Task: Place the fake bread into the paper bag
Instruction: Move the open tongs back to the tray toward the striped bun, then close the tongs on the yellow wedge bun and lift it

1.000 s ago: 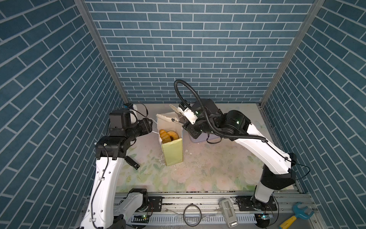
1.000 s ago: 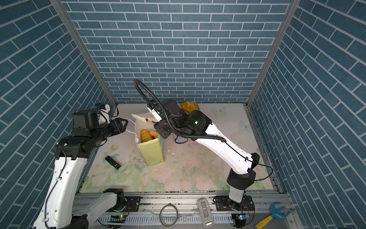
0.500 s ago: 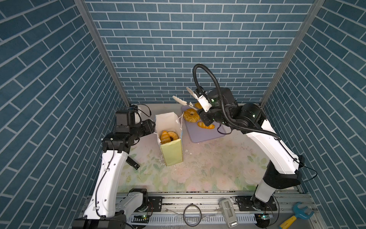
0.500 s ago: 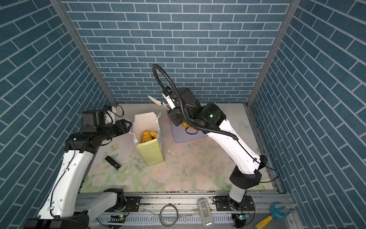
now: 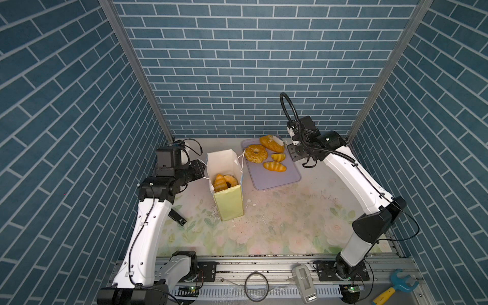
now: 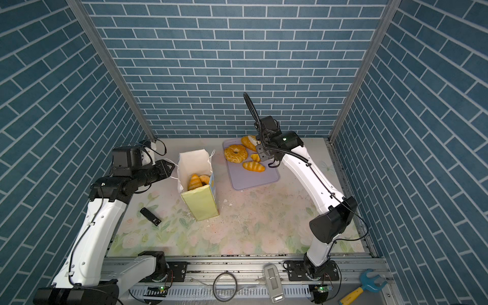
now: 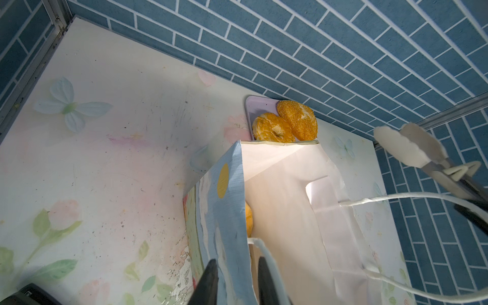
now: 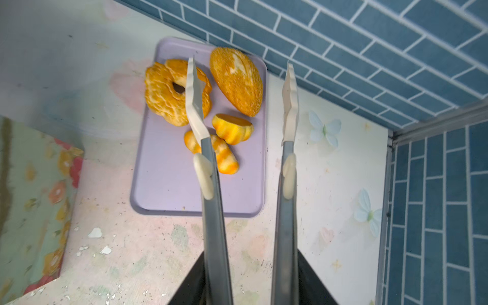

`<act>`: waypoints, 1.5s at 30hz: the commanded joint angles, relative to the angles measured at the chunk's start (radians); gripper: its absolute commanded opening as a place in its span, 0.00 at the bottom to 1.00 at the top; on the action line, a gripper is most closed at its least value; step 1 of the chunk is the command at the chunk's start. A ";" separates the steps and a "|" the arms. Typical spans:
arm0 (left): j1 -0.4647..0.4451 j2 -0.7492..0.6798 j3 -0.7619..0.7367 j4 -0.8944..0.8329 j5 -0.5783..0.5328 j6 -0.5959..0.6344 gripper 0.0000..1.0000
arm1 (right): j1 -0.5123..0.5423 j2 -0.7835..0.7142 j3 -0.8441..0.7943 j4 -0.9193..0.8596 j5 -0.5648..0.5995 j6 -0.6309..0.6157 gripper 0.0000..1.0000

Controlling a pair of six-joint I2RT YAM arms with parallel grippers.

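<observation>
Your right gripper point(image 8: 239, 105) hangs over the tray point(image 8: 163, 184), fingers apart and empty, astride the loaf point(image 8: 236, 81). Lower squarely and close across its narrow width. Your left gripper point(image 7: 236, 277) pinches the bag point(image 7: 285, 190) wall; keep that mouth open. Four breads remain on the tray.

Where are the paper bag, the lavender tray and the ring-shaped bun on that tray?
paper bag point(image 5: 229, 205): a top view, on its pale yellow-green narrow side.
lavender tray point(image 5: 274, 179): a top view, on the bare floor of the tray near its front edge.
ring-shaped bun point(image 8: 163, 97): right wrist view, on the glazed ring beside its hole.
</observation>
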 commanded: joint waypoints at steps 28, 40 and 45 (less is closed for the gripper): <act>-0.001 0.020 -0.040 0.011 -0.018 0.004 0.25 | -0.076 0.410 0.147 0.022 -0.091 0.031 0.42; -0.001 0.010 -0.012 0.008 -0.006 0.007 0.25 | -0.068 0.210 -0.015 0.068 -0.109 0.028 0.27; -0.002 0.005 -0.017 0.012 0.005 -0.003 0.25 | -0.050 0.085 -0.094 0.084 -0.135 0.035 0.27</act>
